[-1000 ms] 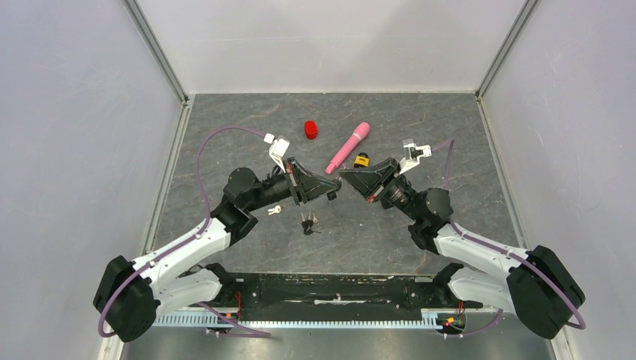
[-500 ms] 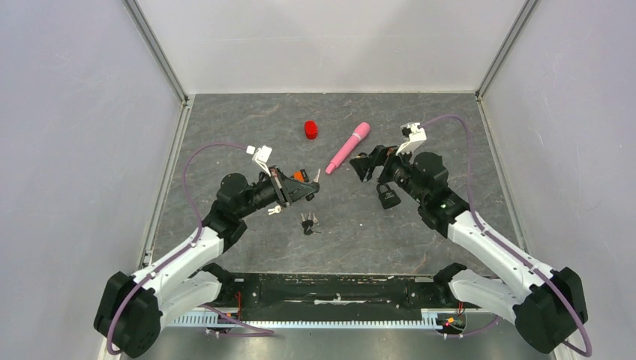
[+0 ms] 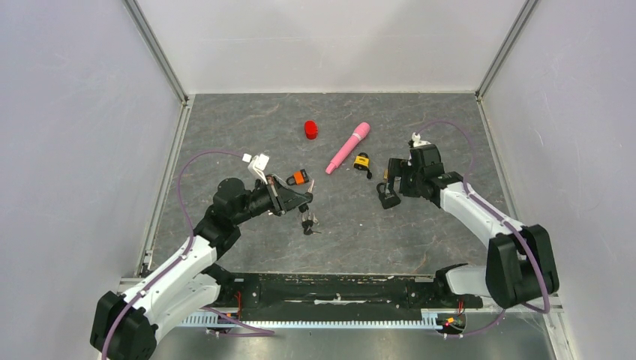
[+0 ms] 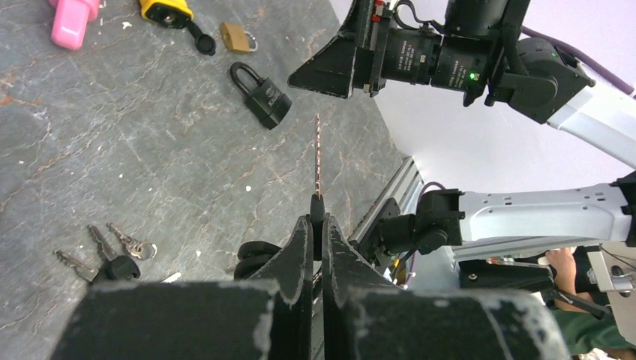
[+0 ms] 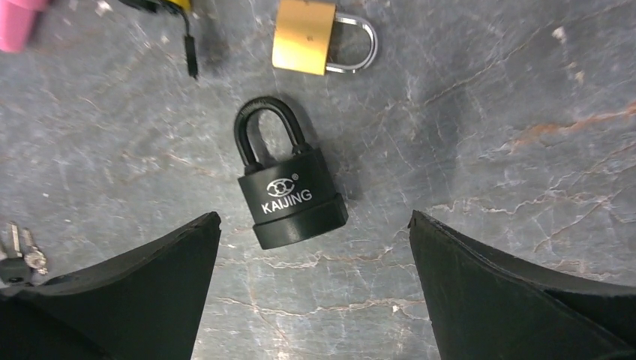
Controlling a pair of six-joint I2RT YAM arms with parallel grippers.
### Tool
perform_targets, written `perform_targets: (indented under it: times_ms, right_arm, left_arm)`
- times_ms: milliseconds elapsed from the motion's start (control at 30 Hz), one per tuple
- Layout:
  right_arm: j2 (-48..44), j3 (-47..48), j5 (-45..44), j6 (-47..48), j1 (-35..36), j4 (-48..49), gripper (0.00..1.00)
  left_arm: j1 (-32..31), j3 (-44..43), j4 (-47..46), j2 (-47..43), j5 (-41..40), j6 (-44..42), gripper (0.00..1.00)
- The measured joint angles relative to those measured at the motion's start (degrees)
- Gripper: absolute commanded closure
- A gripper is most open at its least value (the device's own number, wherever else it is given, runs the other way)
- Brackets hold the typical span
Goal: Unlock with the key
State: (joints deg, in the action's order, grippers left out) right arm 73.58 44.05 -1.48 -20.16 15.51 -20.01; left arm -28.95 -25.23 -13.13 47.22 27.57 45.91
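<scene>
The left tool [image 4: 316, 221] gripped the key [image 4: 317, 157] — right tool [image 5: 313, 219] stood wide open above the black padlock [image 5: 289, 199] on the bench [image 5: 487, 150]

The black padlock [image 5: 296, 199] lies flat on the grey worktop [image 5: 487, 112]. White letters on its front spell KAIJING. Just above the word sits a small white sign that looks like two linked rings, with a tiny round mark beside it.

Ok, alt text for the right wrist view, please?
A black padlock lies flat on the grey table, shackle toward the top, between the wide-open jaws of the right gripper, touching neither. A brass padlock lies just beyond it, and a few keys show at the left edge.
</scene>
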Motion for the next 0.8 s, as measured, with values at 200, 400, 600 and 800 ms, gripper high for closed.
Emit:
perform_targets:
  times_ms: [200, 400, 600, 800]
  right_arm:
    - [6.0, 0.0, 2.5, 1.7, 0.0, -1.1, 0.05]
    - [9.6, 0.0, 4.7, 4.7, 0.0, -0.4, 0.11]
    - [13.8, 1.7, 5.1, 8.5, 1.3, -1.0, 0.16]
    - [16.7, 4.6, 4.1, 10.4, 5.0, -2.2, 0.18]
  left_arm:
    - [0.0, -0.2, 3.2, -0.2, -0.5, -1.1, 0.98]
    - [0.0, -0.2, 4.1, -0.1, -0.5, -1.4, 0.98]
    - [0.0, -0.2, 4.1, -0.1, -0.5, -1.5, 0.98]
    - [0.0, -0.2, 4.3, -0.1, -0.5, -1.5, 0.98]
